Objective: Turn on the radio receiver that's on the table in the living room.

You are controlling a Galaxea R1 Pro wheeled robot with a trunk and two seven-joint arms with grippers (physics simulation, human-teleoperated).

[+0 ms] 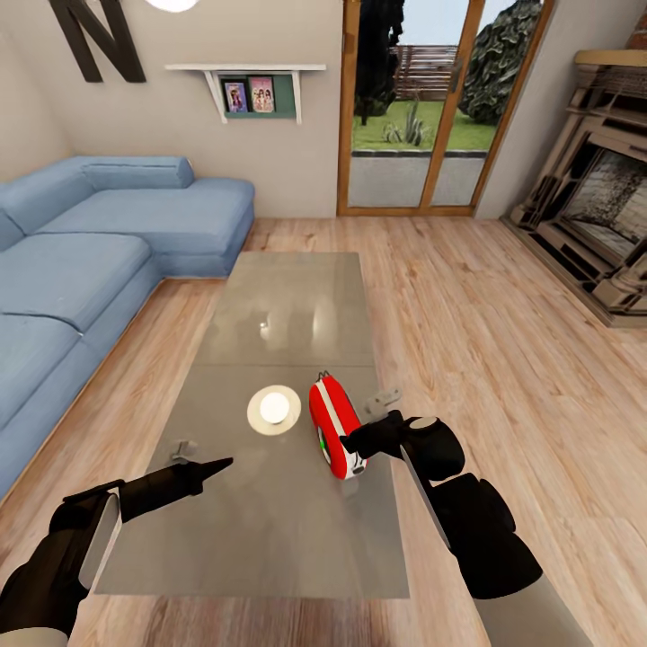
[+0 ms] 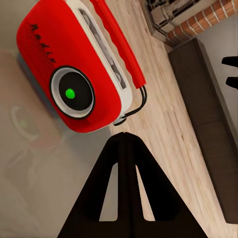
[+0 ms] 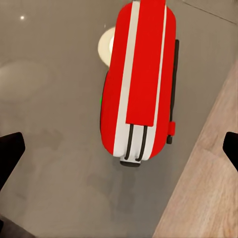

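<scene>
Right hand (image 1: 352, 442) hovers above the radio (image 1: 336, 428), clear of it, fingers spread wide with nothing pinched between them; in the right wrist view the two tips sit far apart either side of the radio (image 3: 140, 79). Left hand (image 1: 226, 463) hovers over the table (image 1: 270, 539), fingers pressed together into a point, aimed at the radio's face (image 2: 74, 59), where the dial shows a green dot. The radio stands near the table's right edge, just beside a cream disc (image 1: 274, 410). Around it: wood floor (image 1: 503, 359), blue sofa (image 1: 81, 261), fireplace (image 1: 593, 225), and glass doors (image 1: 431, 108).
</scene>
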